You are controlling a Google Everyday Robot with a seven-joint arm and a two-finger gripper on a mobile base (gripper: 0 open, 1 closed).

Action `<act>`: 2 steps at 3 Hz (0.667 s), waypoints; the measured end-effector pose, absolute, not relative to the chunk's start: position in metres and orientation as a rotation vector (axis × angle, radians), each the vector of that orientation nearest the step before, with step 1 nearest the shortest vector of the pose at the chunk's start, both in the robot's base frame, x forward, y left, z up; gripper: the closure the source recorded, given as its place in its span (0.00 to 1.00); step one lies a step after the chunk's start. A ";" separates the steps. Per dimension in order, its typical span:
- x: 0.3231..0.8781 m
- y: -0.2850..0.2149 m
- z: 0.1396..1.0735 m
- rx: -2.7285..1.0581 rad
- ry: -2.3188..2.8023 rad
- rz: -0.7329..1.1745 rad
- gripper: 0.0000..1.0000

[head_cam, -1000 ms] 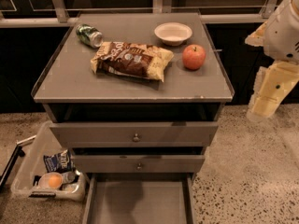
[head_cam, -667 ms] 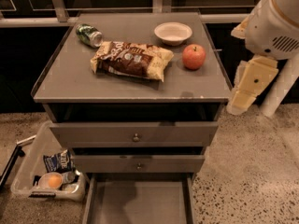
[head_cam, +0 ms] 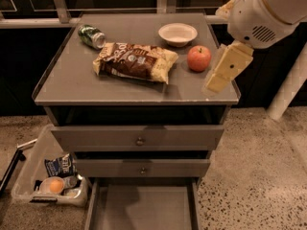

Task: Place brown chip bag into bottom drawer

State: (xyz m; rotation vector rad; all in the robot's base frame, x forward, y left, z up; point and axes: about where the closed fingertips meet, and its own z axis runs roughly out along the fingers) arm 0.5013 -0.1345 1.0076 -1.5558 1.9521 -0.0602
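Observation:
The brown chip bag (head_cam: 135, 62) lies flat on the grey cabinet top (head_cam: 72, 85), left of centre, with tan ends and white lettering. The bottom drawer (head_cam: 144, 207) is pulled out at the bottom of the view, and its grey floor is bare. My gripper (head_cam: 223, 71) hangs from the white arm over the right edge of the cabinet top, just right of the red apple (head_cam: 198, 58) and well to the right of the bag. It holds nothing that I can see.
A white bowl (head_cam: 177, 33) and a green can (head_cam: 91, 36) on its side lie at the back of the top. Two upper drawers with round knobs (head_cam: 139, 141) are shut. A clear bin (head_cam: 48, 183) with a blue snack bag stands on the floor at the left.
My arm and gripper have moved left, from beside the cabinet to over its right edge near the apple. The objects have not moved.

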 end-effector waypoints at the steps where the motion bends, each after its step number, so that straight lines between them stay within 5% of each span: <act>1: 0.505 -0.123 1.005 -1.565 1.938 -0.066 0.00; 2: 0.524 -0.085 0.990 -1.594 1.878 0.000 0.00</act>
